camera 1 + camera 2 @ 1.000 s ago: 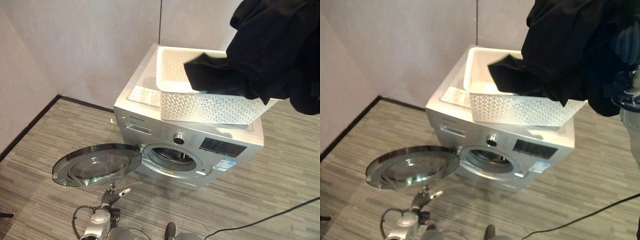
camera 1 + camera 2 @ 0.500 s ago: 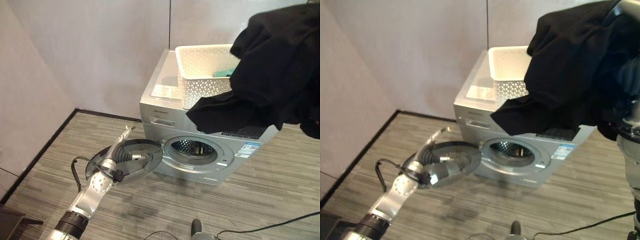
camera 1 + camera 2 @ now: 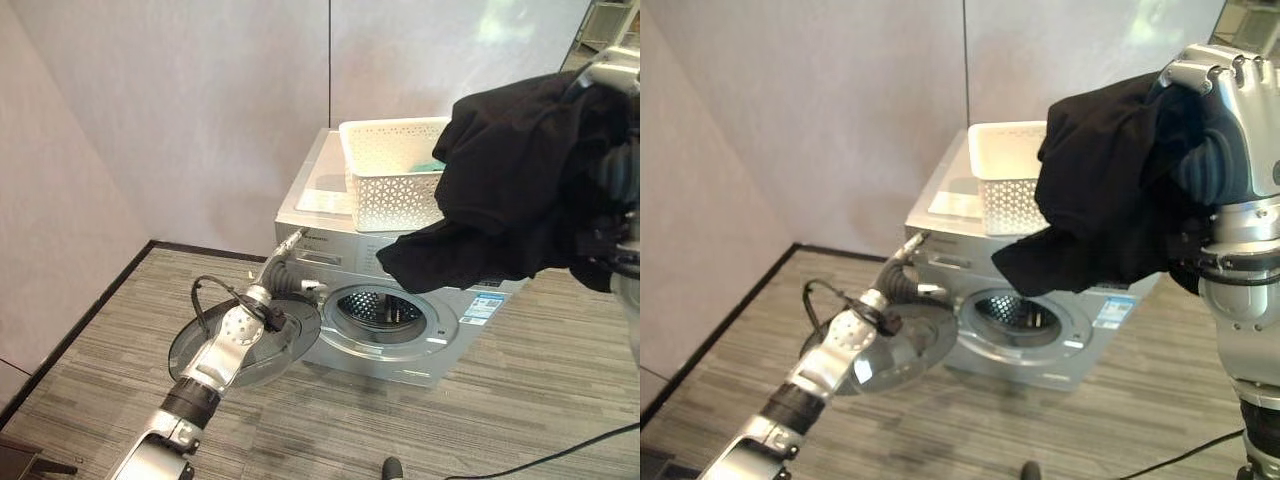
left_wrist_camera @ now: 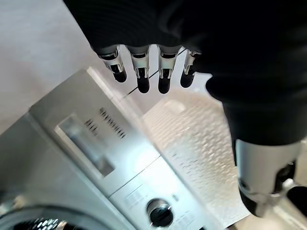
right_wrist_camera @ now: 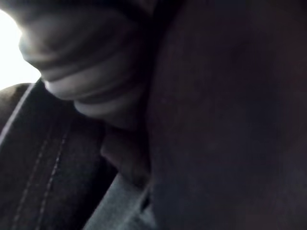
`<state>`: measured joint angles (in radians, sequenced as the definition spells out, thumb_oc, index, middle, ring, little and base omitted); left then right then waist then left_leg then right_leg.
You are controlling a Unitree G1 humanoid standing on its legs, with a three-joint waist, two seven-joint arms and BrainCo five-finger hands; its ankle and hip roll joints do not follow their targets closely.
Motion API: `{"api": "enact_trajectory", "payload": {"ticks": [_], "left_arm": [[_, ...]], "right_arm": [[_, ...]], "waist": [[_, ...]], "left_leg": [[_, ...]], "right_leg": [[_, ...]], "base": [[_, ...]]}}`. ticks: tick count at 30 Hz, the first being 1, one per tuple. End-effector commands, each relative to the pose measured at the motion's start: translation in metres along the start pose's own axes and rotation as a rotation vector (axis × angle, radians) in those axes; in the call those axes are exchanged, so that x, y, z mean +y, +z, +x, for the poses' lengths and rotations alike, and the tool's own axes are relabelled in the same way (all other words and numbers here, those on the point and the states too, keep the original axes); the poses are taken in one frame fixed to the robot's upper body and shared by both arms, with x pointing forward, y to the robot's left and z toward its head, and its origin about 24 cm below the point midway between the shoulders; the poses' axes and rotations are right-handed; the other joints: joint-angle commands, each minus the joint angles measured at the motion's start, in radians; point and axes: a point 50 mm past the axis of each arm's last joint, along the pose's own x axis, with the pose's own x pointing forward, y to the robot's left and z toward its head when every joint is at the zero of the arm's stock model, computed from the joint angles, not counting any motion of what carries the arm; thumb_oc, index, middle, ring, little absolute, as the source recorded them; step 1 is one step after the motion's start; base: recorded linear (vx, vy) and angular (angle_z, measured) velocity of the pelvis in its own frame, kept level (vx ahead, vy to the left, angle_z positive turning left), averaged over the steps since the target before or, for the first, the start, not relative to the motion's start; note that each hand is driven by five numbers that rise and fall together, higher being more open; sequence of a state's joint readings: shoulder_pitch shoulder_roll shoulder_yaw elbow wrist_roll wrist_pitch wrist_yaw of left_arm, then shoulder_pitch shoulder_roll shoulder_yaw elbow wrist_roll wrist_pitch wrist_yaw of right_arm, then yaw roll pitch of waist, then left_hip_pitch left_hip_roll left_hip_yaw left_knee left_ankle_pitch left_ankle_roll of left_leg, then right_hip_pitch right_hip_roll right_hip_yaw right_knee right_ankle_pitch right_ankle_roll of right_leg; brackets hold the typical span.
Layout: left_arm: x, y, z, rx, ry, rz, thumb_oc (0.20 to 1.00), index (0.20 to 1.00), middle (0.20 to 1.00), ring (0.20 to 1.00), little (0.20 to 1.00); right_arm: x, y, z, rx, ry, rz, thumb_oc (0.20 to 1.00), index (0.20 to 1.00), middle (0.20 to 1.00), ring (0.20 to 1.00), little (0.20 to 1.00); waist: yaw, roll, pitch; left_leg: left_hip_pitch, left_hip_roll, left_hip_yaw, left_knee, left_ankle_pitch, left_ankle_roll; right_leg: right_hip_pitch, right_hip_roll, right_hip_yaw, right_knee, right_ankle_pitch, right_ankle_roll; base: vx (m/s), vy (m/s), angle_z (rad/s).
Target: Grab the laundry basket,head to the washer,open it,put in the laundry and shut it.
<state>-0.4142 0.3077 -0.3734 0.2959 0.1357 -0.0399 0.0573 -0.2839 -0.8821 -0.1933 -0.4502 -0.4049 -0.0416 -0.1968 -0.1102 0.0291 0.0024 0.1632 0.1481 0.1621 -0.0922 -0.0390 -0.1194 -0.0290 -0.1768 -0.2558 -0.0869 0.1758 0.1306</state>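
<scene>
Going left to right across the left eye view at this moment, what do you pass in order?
Open washer door → left hand reaching toward the washer's front → drum opening → black garment held up in the right hand. The white basket on top of the washer overlaps the middle items, so I leave it unplaced.

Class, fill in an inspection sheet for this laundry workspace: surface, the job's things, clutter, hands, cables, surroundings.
Surface: grey striped floor.
Job's things: washer with door swung open, drum exposed; white laundry basket on top of the washer, something teal inside; black garment held up in the air.
Clutter: nothing seen.
Hands: left hand reaches out above the open door, fingers straight; right hand grips the black garment.
Cables: not reported.
Surroundings: plain pale walls with dark skirting at the floor.
</scene>
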Motion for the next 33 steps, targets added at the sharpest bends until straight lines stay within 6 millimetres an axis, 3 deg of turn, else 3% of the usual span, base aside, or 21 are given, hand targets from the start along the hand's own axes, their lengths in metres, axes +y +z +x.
{"api": "enact_trajectory", "payload": {"ticks": [1,2,8,15,26,32,33], "left_arm": [[0.014,0.048,0.027,-0.177,0.016,0.044,1.0,1.0,1.0,1.0,1.0],[0.013,0.066,0.035,-0.227,0.013,0.036,1.0,1.0,1.0,1.0,1.0],[0.007,0.091,0.053,-0.279,0.011,-0.012,1.0,1.0,1.0,1.0,1.0],[0.0,0.128,0.06,-0.405,-0.068,0.12,1.0,1.0,1.0,1.0,1.0],[-0.004,0.135,0.041,-0.455,-0.278,0.151,1.0,1.0,1.0,1.0,1.0],[-0.027,0.117,0.032,-0.363,-0.391,-0.137,1.0,1.0,1.0,1.0,1.0],[-0.039,0.116,0.034,-0.338,-0.402,-0.218,1.0,1.0,1.0,1.0,1.0]], "right_arm": [[-0.015,0.008,0.021,-0.055,-0.094,0.054,0.2,0.2,0.2,0.2,0.2],[-0.007,0.01,0.023,-0.059,-0.069,0.094,0.2,0.2,0.2,0.2,0.2],[0.016,0.022,0.028,-0.086,0.011,0.189,0.2,0.2,0.2,0.2,0.2],[0.036,0.028,0.029,-0.101,0.116,0.247,0.2,0.2,0.2,0.2,0.2],[0.041,0.022,0.024,-0.059,0.153,0.252,0.2,0.2,0.2,0.2,0.2],[0.053,0.026,0.021,-0.037,0.166,0.299,0.2,0.2,0.2,0.2,0.2],[0.059,0.027,0.02,-0.027,0.168,0.309,0.2,0.2,0.2,0.2,0.2]], "waist": [[0.01,-0.035,-0.006],[0.013,-0.034,-0.007],[0.018,-0.03,-0.002],[0.025,-0.024,0.0],[0.046,-0.012,0.007],[0.053,-0.011,0.008],[0.05,-0.011,0.009]], "left_leg": [[-0.015,-0.002,-0.024,0.005,-0.042,0.047],[-0.016,-0.004,-0.028,0.005,-0.04,0.047],[-0.018,-0.006,-0.024,0.005,-0.035,0.05],[-0.021,-0.003,-0.031,0.005,-0.031,0.048],[-0.031,-0.005,-0.053,0.005,-0.028,0.049],[-0.031,-0.01,-0.062,0.005,-0.03,0.054],[-0.031,-0.012,-0.067,0.005,-0.03,0.056]], "right_leg": [[0.056,-0.02,0.054,0.086,-0.197,0.02],[0.061,-0.021,0.05,0.082,-0.196,0.02],[0.062,-0.025,0.045,0.075,-0.188,0.023],[0.074,-0.023,0.042,0.065,-0.19,0.021],[0.087,-0.025,0.029,0.054,-0.192,0.019],[0.098,-0.03,0.021,0.05,-0.193,0.016],[0.101,-0.031,0.02,0.052,-0.194,0.015]], "base": [[-0.03,-0.007,0.08],[-0.02,-0.009,0.1],[-0.03,-0.012,0.05],[0.0,0.0,0.0],[0.0,-0.007,0.04],[0.0,0.001,0.06],[0.0,0.001,0.12]]}}
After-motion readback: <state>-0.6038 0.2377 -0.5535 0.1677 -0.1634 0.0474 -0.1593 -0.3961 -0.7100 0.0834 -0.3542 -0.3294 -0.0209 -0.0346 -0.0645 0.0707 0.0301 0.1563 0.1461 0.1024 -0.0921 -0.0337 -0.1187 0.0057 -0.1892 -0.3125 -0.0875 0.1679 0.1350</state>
